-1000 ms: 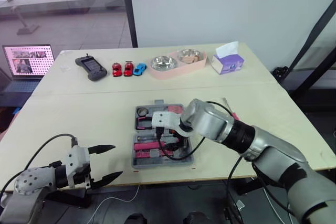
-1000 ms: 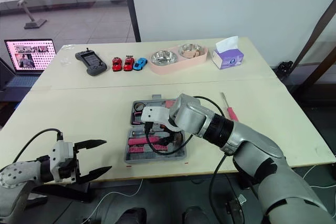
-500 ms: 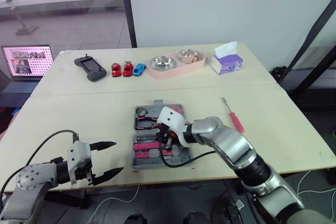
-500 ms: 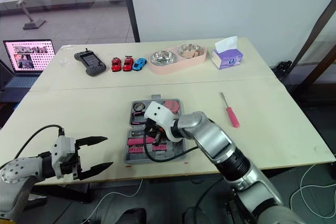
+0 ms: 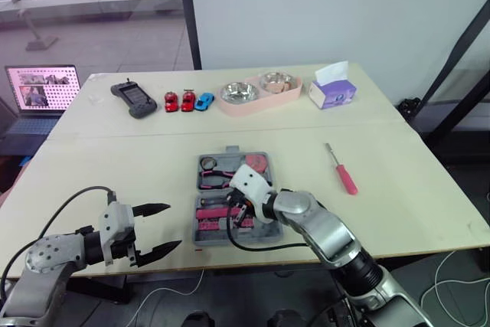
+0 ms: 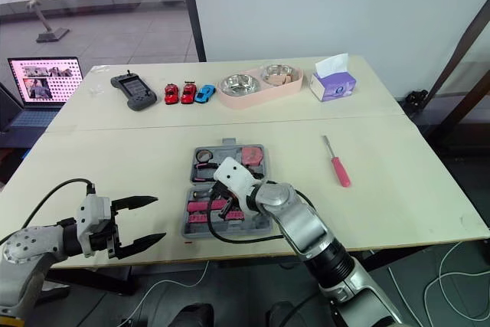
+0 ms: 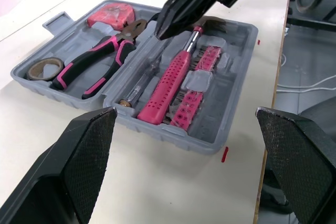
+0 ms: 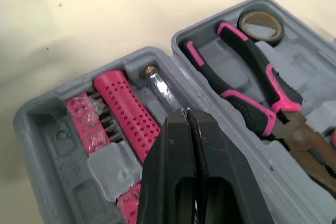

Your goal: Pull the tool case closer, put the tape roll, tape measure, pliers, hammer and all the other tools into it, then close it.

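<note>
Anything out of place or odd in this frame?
One tool is out of place: the pink-handled screwdriver lies alone on the table, to the right of the open tool case, while the hammer, pliers and tape roll sit inside. Nothing looks spilled or damaged.

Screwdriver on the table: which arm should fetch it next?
Right. The screwdriver lies right of the tool case; the right fingers are over the case, the left fingers beyond its other side.
</note>
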